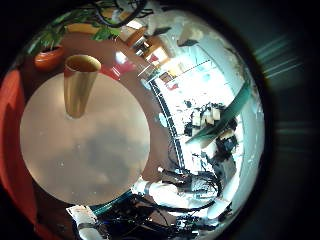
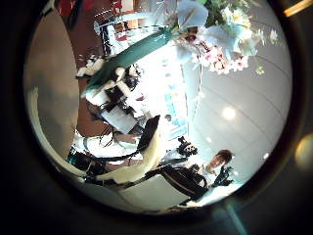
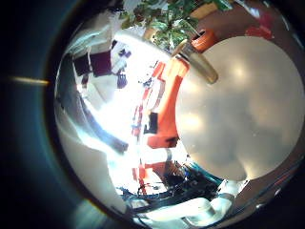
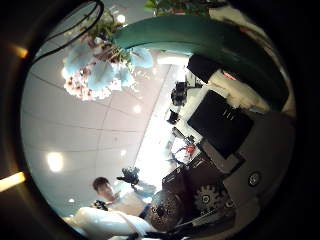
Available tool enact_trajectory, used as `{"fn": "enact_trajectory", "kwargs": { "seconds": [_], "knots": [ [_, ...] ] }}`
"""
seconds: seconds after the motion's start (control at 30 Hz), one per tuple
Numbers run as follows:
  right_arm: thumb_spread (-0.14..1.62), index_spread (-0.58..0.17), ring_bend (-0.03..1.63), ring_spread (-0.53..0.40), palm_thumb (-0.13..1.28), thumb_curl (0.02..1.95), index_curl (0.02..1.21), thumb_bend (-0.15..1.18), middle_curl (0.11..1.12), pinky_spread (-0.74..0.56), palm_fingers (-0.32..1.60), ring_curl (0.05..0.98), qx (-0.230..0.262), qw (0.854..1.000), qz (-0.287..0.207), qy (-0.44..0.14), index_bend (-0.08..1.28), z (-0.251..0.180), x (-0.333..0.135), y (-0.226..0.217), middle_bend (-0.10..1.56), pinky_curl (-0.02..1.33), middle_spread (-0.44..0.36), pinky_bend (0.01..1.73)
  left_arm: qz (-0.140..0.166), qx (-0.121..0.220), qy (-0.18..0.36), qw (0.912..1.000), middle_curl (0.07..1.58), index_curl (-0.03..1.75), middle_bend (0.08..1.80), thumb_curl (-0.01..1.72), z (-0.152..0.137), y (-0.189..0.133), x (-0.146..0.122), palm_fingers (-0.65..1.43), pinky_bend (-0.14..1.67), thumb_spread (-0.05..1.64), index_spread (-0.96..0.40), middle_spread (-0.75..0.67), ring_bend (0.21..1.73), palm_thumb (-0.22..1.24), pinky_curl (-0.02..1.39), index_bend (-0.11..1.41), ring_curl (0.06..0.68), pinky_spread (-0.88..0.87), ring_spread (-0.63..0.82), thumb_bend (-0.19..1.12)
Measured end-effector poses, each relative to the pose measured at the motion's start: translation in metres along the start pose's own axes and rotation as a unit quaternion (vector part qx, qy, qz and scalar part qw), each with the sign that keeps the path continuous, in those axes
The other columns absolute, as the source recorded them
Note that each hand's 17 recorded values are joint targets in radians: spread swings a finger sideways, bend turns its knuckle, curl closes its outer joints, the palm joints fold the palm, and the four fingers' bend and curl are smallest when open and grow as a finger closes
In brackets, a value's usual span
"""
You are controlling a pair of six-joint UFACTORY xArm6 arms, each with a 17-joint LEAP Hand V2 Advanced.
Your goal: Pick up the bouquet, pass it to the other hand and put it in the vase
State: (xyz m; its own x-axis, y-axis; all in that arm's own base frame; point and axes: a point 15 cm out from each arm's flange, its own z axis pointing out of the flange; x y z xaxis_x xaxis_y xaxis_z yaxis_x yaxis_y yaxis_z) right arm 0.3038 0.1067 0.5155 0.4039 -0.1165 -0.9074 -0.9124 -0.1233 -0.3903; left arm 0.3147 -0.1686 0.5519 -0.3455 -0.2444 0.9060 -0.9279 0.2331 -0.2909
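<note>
The round table (image 1: 85, 150) carries only the vase (image 1: 80, 82), standing upright near its edge. The bouquet (image 4: 100, 65) is up in the air, its green-wrapped stem (image 4: 190, 40) running between both palms: seemingly mid-handover. The right robot hand (image 4: 225, 105) clasps it. Next, one releases, and the other lowers the stem into the vase.

Looks like a robotics lab or demo space in an office-type building, not a home. A round table (image 1: 85, 150) carries a brass-looking vase (image 1: 80, 82) near its edge. Behind it stand potted plants (image 1: 50, 45) and shelving. The ceiling (image 4: 70, 125) is pale with recessed round lights (image 4: 55, 160). Orange seating (image 3: 162, 105) sits beside the table's edge. Bright windows lie beyond it.
</note>
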Motion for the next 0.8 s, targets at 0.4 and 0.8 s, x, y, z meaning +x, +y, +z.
{"fn": "enact_trajectory", "kwargs": {
  "seconds": [0.4, 0.8],
  "knots": [
    [0.9, -0.231, 1.49, -0.183, 1.09, 1.33, 0.92, 0.05, 0.79, -0.21, 1.13, 0.666, -0.075, 0.997, 0.003, 0.021, 1.16, 0.04, 0.01, 0.018, 1.37, 0.76, -0.13, 1.31, -0.014, -0.038, 0.113, 0.9928, 0.38, 0.4, 0.27, 0.34, 0.009, 0.007, 0.034, 0.32, 0.16, 0.99, 0.11, 0.27, 0.48, 0.26, 0.26, 0.22, 0.169, 0.47, 0.5, -0.03],
    [0.91, -0.229, 1.48, -0.183, 1.09, 1.37, 0.92, 0.04, 0.79, -0.21, 1.13, 0.667, -0.104, 0.993, 0.006, 0.06, 1.17, 0.06, 0.027, 0.022, 1.37, 0.81, -0.13, 1.29, -0.059, -0.095, 0.171, 0.979, 0.61, 0.47, 0.79, 0.37, 0.018, 0.01, 0.036, 0.9, 0.38, 1.0, -0.08, -0.14, 0.74, 0.43, 0.26, 0.14, 0.235, 0.05, 0.0, 0.0]
  ]
}}
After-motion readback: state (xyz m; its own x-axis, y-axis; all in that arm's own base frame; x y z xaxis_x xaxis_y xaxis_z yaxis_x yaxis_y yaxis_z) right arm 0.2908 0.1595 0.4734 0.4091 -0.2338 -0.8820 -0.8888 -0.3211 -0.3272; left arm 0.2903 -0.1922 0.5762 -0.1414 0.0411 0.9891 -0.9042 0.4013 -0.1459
